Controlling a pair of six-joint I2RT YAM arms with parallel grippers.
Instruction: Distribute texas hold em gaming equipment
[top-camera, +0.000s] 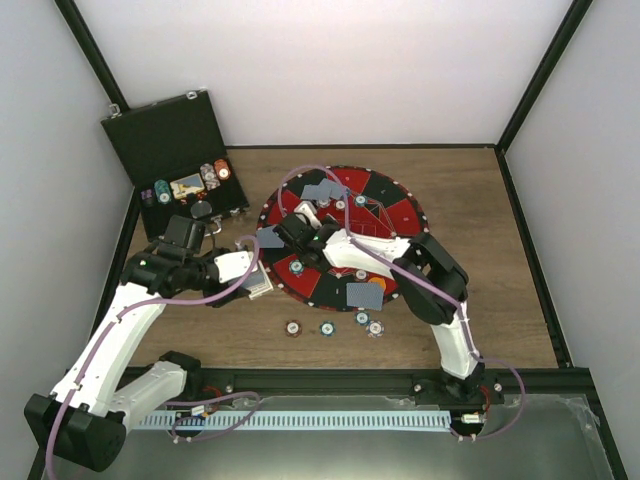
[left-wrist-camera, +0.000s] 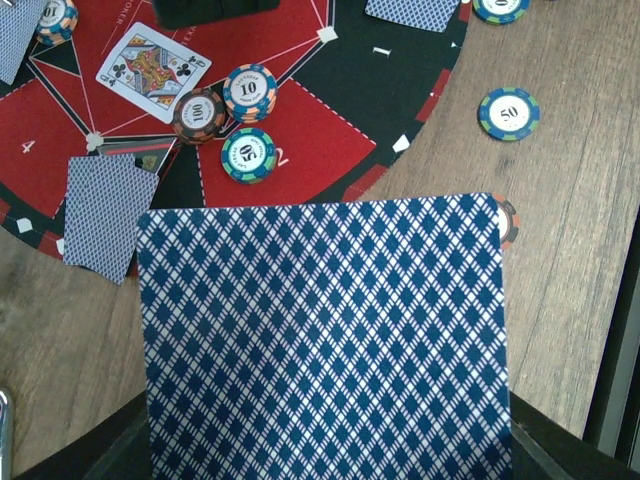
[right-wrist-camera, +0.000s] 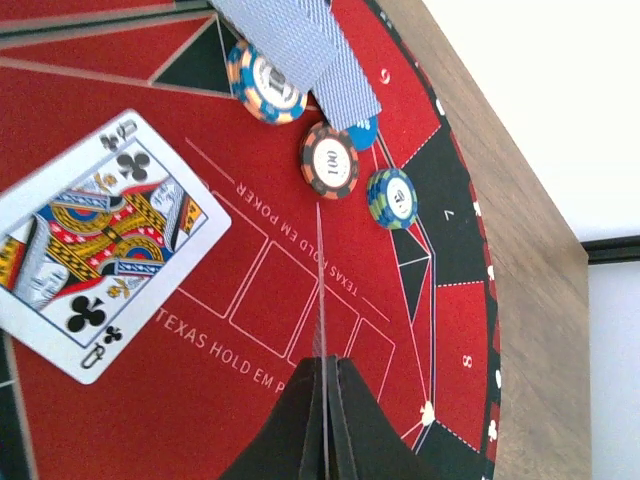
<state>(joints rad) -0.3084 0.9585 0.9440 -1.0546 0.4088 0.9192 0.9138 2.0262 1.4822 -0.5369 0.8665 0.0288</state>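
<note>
Your left fingers (left-wrist-camera: 565, 452) pinch a deck of blue-backed cards (left-wrist-camera: 320, 340) flat at the rim of the mat (left-wrist-camera: 330, 130), probably so they land face down. Your right fingers (right-wrist-camera: 290, 435) clamp a card (right-wrist-camera: 321, 290) edge-on over the mat, near the queen of clubs (right-wrist-camera: 95, 240).

Reaches inward from the near-left base with the left arm (top-camera: 128, 322), elbow bent, and clamps the left gripper (top-camera: 249, 266) tight on a deck of blue-backed cards (left-wrist-camera: 320, 340). Stretches the right arm (top-camera: 443, 292) leftward from the near-right base, elbow raised, and pinches the right gripper (right-wrist-camera: 322, 365) closed on a thin card (right-wrist-camera: 320, 280) seen edge-on.
</note>
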